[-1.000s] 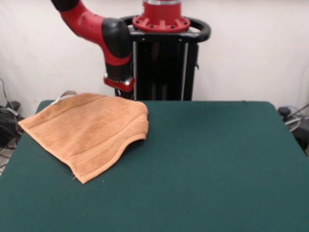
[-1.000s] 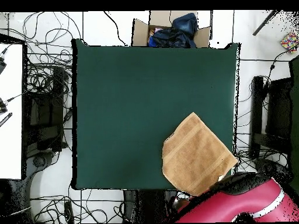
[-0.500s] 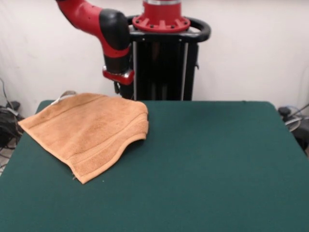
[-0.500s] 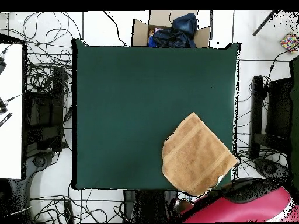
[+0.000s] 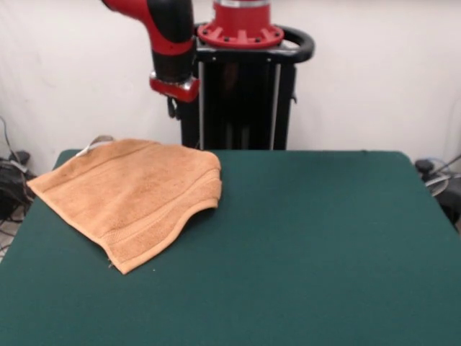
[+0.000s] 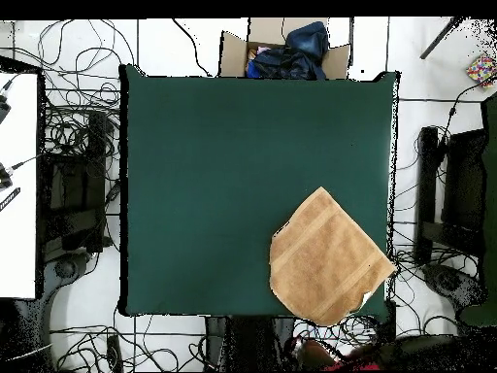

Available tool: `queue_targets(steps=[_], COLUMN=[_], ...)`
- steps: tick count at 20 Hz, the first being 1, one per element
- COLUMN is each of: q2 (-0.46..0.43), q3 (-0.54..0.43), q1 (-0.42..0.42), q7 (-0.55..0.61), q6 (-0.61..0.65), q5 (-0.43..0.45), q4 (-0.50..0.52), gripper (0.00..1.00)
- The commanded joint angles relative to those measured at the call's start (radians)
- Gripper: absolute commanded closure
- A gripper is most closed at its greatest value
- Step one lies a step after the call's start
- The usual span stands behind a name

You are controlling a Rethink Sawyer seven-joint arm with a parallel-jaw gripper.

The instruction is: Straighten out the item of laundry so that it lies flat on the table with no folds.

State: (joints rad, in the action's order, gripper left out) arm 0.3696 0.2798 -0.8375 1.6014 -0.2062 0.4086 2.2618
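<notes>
Arm (image 5: 167,36) raised above towel (image 5: 130,193) at table (image 5: 310,238) corner, fingers' state unclear

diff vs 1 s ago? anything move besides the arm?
Only the arm moved: in the front view its wrist end rose from just above the towel's far edge, and in the overhead view it has drawn back nearly out of the picture. Nothing was gripped or released. The towel kept its place and shape on the table, one edge curled by the corner.

Green table (image 5: 324,245), folded towel (image 5: 130,194) atop.
</notes>
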Motion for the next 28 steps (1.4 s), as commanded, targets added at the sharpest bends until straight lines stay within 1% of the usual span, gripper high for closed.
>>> queue_targets(steps=[1, 2, 3, 4, 7, 9, 10, 11, 16, 18, 20, 24, 28], q2=[0.246, 0.259, 0.293, 0.301, 0.335, 0.353, 0.348, 0.335, 0.148, 0.100, 0.074, 0.050, 0.023], q3=[-0.170, -0.185, -0.211, -0.225, -0.267, -0.275, -0.270, -0.272, -0.319, -0.314, -0.294, -0.255, -0.286], q1=[-0.017, -0.027, -0.042, -0.046, -0.063, -0.049, -0.036, -0.028, -0.063, -0.065, -0.053, -0.026, -0.045], q7=[0.108, 0.115, 0.122, 0.133, 0.129, 0.126, 0.124, 0.125, 0.112, 0.116, 0.121, 0.136, 0.132], q6=[0.144, 0.125, 0.113, 0.090, 0.131, 0.141, 0.126, 0.108, 0.008, -0.033, -0.052, -0.110, -0.109], q5=[0.009, 0.016, 0.022, 0.026, 0.008, -0.002, 0.000, 0.002, 0.042, 0.054, 0.052, 0.047, 0.058], q4=[0.012, 0.015, 0.020, 0.016, 0.002, -0.015, -0.033, -0.052, -0.195, -0.229, -0.252, -0.265, -0.291], gripper=[1.00, 1.00, 1.00, 1.00, 1.00, 1.00, 1.00, 1.00, 1.00, 1.00, 1.00, 1.00, 1.00])
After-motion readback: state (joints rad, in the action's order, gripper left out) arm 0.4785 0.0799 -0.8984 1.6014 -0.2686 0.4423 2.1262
